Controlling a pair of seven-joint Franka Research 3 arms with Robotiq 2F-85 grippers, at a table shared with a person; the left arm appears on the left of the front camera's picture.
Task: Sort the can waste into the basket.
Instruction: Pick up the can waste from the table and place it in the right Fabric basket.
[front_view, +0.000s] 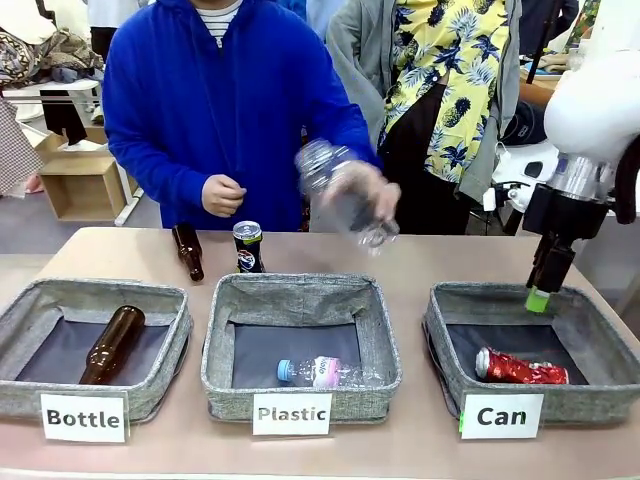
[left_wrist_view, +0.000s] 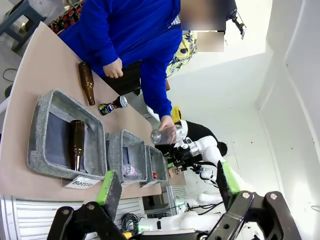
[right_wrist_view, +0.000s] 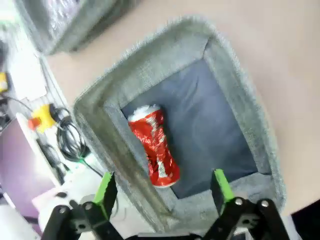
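— So where do things stand at the Can basket (front_view: 590, 400)?
— Right gripper (front_view: 538, 298) hangs above its far rim, jaws spread wide, empty. Left gripper (left_wrist_view: 166, 175) likewise gapes, holding nothing.
— And the cans?
— Crushed red can (front_view: 520, 368) lies inside the basket; Pepsi can (front_view: 247, 247) stands upright on the table (front_view: 450, 262), beside a brown bottle (front_view: 187, 251).

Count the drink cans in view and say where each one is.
2. The crushed red can lies inside the Can basket. The dark Pepsi can stands upright on the table behind the Plastic bin. The bin walls might hide more.
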